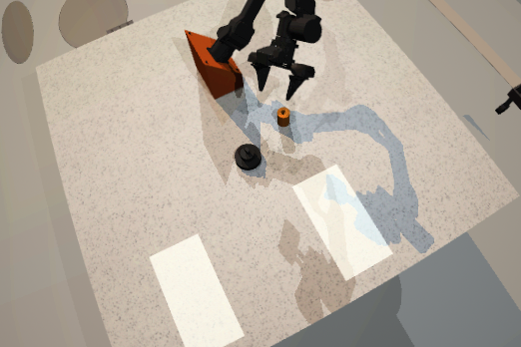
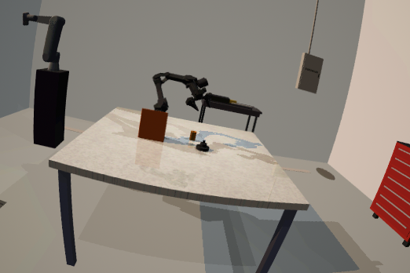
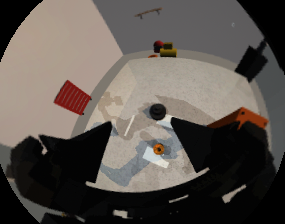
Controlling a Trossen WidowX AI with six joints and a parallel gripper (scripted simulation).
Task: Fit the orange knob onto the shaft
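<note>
Orange wedge-shaped block [image 1: 229, 78] [image 2: 153, 125] [image 3: 241, 119] stood at far left; round black pedestal w/ shaft [image 1: 248, 157] [image 2: 203, 147] [image 3: 158, 111] was nearer, to its right. Orange knob [image 1: 283, 117] [image 2: 192, 135] [image 3: 159, 152] stood upright on tbl [image 1: 125, 180] [image 2: 177, 169] [image 3: 193, 77], right of & apart from pedestal. Gripper [image 1: 274, 95] [image 2: 198, 106] [image 3: 141, 121] was above far side, wide open, w/ nothing btwn fingers.

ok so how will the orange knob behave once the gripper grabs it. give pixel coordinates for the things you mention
The orange knob [image 1: 283, 118] [image 2: 192, 136] [image 3: 155, 152] looks rigid, so it probably won't squash. Standing upright and narrow, it may tip if nudged high. Its round side could roll once toppled.
</note>
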